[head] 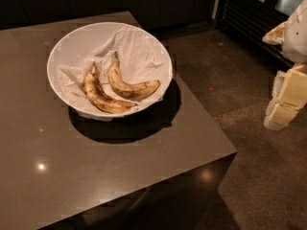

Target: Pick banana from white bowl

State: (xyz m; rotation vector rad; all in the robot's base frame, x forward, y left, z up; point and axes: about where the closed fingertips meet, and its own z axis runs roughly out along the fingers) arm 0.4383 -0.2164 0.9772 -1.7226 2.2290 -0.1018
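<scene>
The white bowl (64, 44), wide and lined with crumpled white paper, stands on the brown table (144, 162) at its far side. Two bananas lie side by side in it. The banana (130, 86) is the yellower, smoother one on the right, its dark stem pointing away and its brownish tip to the right. A browner, heavily speckled banana (101, 97) lies to its left. My gripper (284, 102), pale yellow, hangs at the right edge of the view, over the floor and well to the right of the bowl, holding nothing that shows.
The table's right edge and front corner (234, 152) lie between the gripper and the bowl. Dark speckled floor (249, 80) fills the right side. Dark cabinets (158, 4) run along the back, and a dark slatted unit stands at the back right.
</scene>
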